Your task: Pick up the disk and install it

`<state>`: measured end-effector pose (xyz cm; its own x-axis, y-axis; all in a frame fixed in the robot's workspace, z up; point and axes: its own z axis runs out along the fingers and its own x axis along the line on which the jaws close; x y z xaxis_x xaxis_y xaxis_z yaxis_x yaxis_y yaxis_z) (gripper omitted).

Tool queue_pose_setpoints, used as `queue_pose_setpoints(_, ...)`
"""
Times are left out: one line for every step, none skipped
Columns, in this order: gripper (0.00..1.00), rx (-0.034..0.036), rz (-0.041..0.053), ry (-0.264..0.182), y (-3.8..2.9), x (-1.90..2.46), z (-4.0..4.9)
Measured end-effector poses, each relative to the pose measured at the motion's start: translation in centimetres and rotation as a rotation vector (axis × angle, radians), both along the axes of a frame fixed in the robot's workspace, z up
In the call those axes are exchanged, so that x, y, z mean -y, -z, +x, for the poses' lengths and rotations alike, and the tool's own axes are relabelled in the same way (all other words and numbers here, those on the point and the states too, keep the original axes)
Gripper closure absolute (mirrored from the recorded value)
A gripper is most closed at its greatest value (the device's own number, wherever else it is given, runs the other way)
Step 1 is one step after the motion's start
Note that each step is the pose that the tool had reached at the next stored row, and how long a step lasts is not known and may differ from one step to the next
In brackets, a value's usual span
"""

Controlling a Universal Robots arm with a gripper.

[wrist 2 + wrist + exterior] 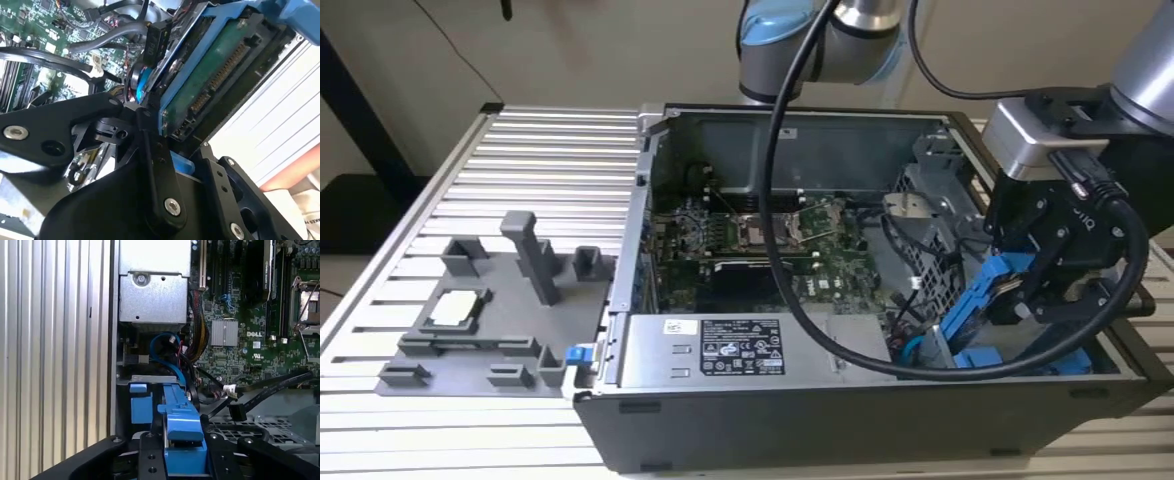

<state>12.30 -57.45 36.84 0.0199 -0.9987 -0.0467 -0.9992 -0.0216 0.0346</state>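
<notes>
The disk (991, 285), a drive in a bright blue carrier frame, hangs tilted over the right front corner of the open computer case (854, 410). My gripper (1021, 300) is shut on it. In the second wrist view the disk (215, 75) shows its green circuit board and connector, and a black finger (155, 165) presses on its edge. In the first wrist view the blue carrier (182, 427) sits between the two black fingers (150, 457), above the drive bay. A second blue-framed piece (1021, 360) lies lower in that bay.
Inside the case lie the green motherboard (747, 235), a grey metal box with a sticker (720, 350) along the front, and loose black cables (260, 392). My own black cable (854, 345) loops across the case. A grey fixture (480, 320) stands on the ribbed table at the exterior view's left.
</notes>
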Motion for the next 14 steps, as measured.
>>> queue_pose_setpoints(0.66,0.0000,-0.0003,0.000,-0.08,0.01,0.00)
queue_pose_setpoints(0.60,0.0000,-0.0001,0.000,-0.27,0.01,0.00)
queue_pose_setpoints(0.60,0.0000,-0.0001,0.000,-0.62,0.01,-0.01)
queue_pose_setpoints(0.60,0.0000,-0.0003,0.000,-1.07,0.01,0.00)
queue_pose_setpoints(0.60,0.0000,-0.0001,0.000,-1.55,0.01,-0.01)
queue_pose_setpoints(0.60,0.0000,-0.0004,0.000,-2.01,0.01,-0.01)
queue_pose_setpoints(0.60,0.0000,-0.0003,0.000,-2.46,0.01,-0.01)
queue_pose_setpoints(0.60,0.0000,-0.0003,0.000,-2.92,0.01,-0.02)
queue_pose_setpoints(0.60,0.0007,-0.0004,0.000,-3.21,0.01,-0.05)
queue_pose_setpoints(0.60,0.0058,0.0004,-0.001,-3.29,0.01,-0.10)
queue_pose_setpoints(0.60,0.0185,0.0029,-0.001,-3.27,0.01,-0.14)
queue_pose_setpoints(0.60,0.0375,0.0045,-0.001,-3.28,-0.01,-0.15)
queue_pose_setpoints(0.60,0.0560,0.0061,-0.001,-3.29,-0.01,-0.17)
queue_pose_setpoints(0.60,0.0730,0.0077,-0.001,-3.28,-0.02,-0.19)
